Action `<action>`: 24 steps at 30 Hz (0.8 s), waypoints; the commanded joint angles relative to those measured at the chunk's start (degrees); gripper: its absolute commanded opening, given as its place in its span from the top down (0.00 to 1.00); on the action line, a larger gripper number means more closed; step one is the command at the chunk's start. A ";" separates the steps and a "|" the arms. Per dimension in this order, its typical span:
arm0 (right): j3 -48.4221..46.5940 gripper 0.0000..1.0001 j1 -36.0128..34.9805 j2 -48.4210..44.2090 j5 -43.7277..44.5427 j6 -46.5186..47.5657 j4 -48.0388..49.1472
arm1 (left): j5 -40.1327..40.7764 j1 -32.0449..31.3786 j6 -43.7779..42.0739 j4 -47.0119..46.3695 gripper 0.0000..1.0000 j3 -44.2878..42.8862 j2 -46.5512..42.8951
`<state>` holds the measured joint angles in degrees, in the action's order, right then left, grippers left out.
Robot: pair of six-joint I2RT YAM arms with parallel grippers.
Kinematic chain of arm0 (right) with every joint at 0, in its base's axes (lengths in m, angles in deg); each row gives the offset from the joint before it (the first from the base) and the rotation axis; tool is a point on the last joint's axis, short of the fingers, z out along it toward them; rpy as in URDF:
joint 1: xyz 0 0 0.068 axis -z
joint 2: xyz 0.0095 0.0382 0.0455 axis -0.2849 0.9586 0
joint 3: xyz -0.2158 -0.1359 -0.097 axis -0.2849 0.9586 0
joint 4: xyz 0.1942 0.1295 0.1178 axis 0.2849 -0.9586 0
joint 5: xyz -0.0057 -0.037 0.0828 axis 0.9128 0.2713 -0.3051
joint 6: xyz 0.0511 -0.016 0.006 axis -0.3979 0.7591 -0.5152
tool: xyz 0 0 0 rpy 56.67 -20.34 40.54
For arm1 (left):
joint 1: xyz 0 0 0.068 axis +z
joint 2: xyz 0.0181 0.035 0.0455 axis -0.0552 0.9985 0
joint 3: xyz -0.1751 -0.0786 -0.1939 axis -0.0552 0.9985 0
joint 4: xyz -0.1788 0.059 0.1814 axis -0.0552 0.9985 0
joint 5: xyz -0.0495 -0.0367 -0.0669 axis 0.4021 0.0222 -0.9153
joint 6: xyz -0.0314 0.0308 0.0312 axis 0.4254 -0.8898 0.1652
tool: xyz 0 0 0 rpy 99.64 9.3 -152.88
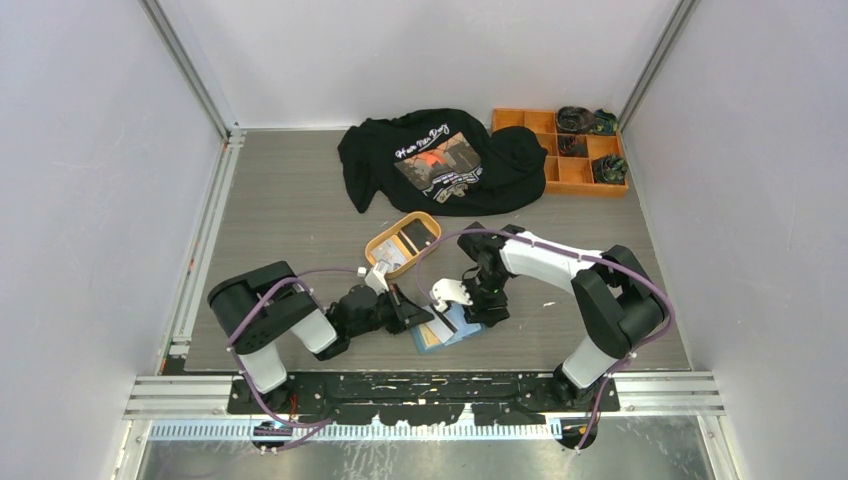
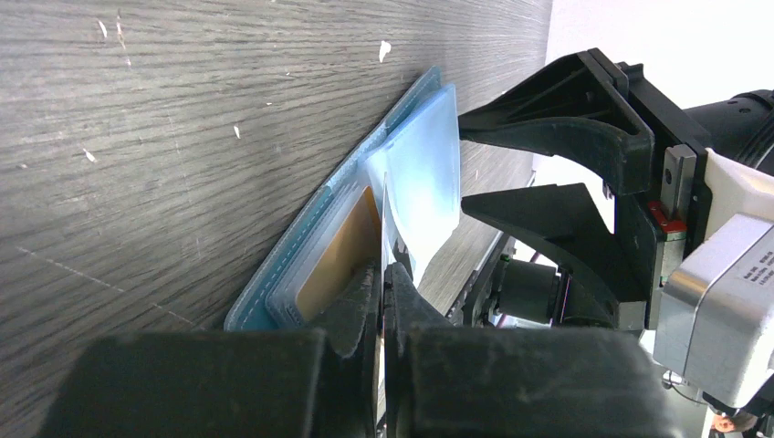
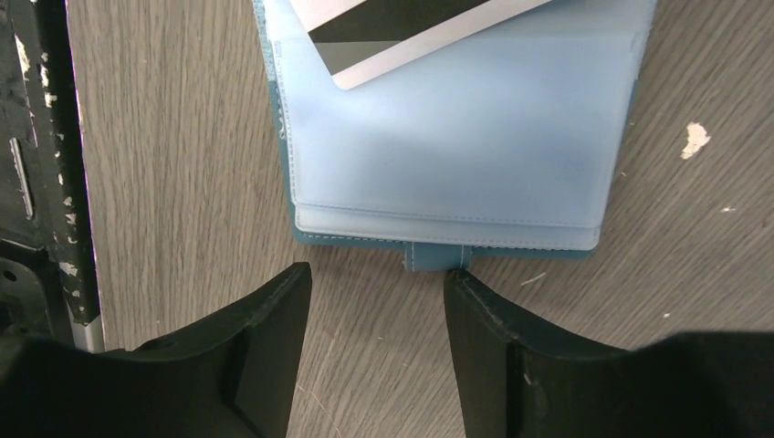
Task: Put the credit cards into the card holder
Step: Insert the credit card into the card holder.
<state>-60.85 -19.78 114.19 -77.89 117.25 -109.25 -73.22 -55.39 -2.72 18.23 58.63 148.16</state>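
The teal-blue card holder [image 1: 447, 333] lies open on the table between both grippers. In the left wrist view the card holder [image 2: 290, 260] shows an orange-tan card [image 2: 339, 260] in a pocket. My left gripper [image 2: 383, 276] is shut on a thin white card [image 2: 385, 228], seen edge-on, its far end at the light blue pockets. In the right wrist view this white card [image 3: 402, 32] with a black stripe lies over the pocket [image 3: 447, 137]. My right gripper [image 3: 376, 292] is open, low over the table, one fingertip [image 3: 461, 278] at the snap tab [image 3: 436, 257].
An orange oval tray [image 1: 378, 246] holding more cards stands just behind the grippers. A black T-shirt [image 1: 440, 160] lies at the back. An orange compartment box [image 1: 548, 150] with dark items stands at the back right. The two grippers [image 1: 418, 312] [image 1: 472, 312] are close together.
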 commanded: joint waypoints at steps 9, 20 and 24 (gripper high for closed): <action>-0.95 0.43 -2.39 -0.40 -0.46 -4.04 3.33 | 0.50 -0.67 -1.69 8.30 1.00 -2.04 -2.87; -0.34 0.45 -3.99 -0.21 0.78 -5.83 6.18 | 0.22 -1.28 0.39 13.15 1.00 -2.05 -4.71; -0.51 0.46 -4.52 0.17 1.84 -6.99 6.84 | -0.16 -1.30 0.30 14.36 1.00 -1.62 -5.70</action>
<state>-60.85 -23.35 114.19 -76.10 111.83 -104.64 -73.35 -56.36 -1.71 28.42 56.62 143.88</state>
